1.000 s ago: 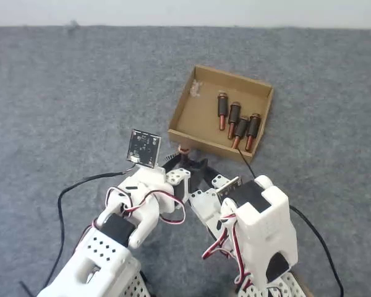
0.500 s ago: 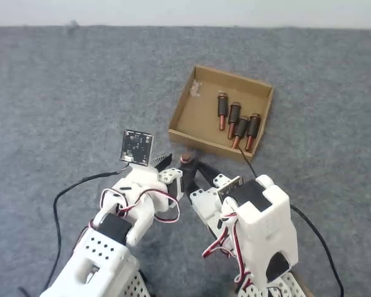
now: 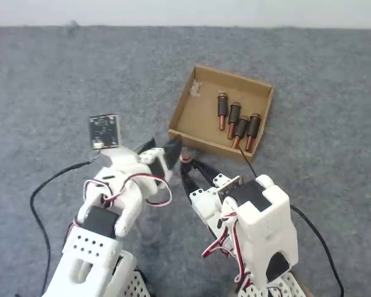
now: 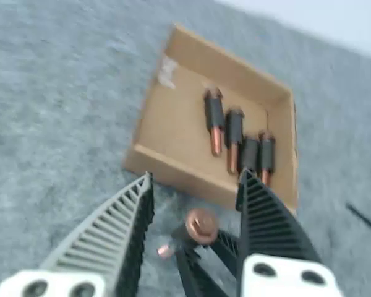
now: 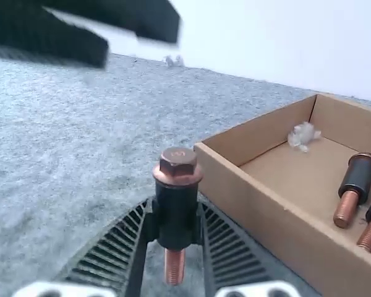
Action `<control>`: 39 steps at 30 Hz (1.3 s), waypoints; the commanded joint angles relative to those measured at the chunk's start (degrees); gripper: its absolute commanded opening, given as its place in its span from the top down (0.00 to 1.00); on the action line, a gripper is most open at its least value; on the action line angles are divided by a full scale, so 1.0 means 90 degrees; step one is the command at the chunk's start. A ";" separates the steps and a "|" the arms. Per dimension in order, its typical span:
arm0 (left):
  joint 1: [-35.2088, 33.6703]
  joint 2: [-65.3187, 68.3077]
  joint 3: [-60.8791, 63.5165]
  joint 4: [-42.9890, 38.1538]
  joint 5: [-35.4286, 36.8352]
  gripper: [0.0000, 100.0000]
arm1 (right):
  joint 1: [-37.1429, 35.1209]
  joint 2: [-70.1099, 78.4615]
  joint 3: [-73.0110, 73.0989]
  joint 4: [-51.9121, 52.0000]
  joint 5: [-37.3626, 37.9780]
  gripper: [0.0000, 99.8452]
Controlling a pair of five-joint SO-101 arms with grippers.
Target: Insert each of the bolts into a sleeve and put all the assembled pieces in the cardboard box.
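My right gripper is shut on an assembled piece: a copper bolt through a black sleeve, held upright just in front of the cardboard box. From above, that assembled piece sits at the box's near wall, with the right gripper under it. My left gripper stands open to the left of the piece, holding nothing; its fingers frame the bolt head. Several assembled pieces lie side by side in the box.
Grey carpet surrounds the box on all sides. A small crumpled scrap lies in the box's far left corner. A black cable runs from the box's near wall to the right arm.
My left gripper has drawn back to the left. The right gripper keeps the piece in place.
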 commanded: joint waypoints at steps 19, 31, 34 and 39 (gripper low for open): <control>-0.1905 -0.0078 0.0405 -0.0752 -0.0391 0.99 | 0.0083 -0.0464 0.0303 -0.0171 0.0117 0.99; -0.1895 -0.0078 -0.0063 0.0801 -0.1582 0.99 | 0.0552 -0.1480 0.0576 0.0298 0.0117 0.99; -0.1895 -0.0078 -0.0063 0.0801 -0.1592 0.99 | 0.0552 -0.1939 0.0664 0.0845 0.0117 0.99; -0.1895 -0.0078 -0.0054 0.0987 -0.1768 0.99 | 0.0689 -0.2711 0.0772 0.1685 0.0117 0.99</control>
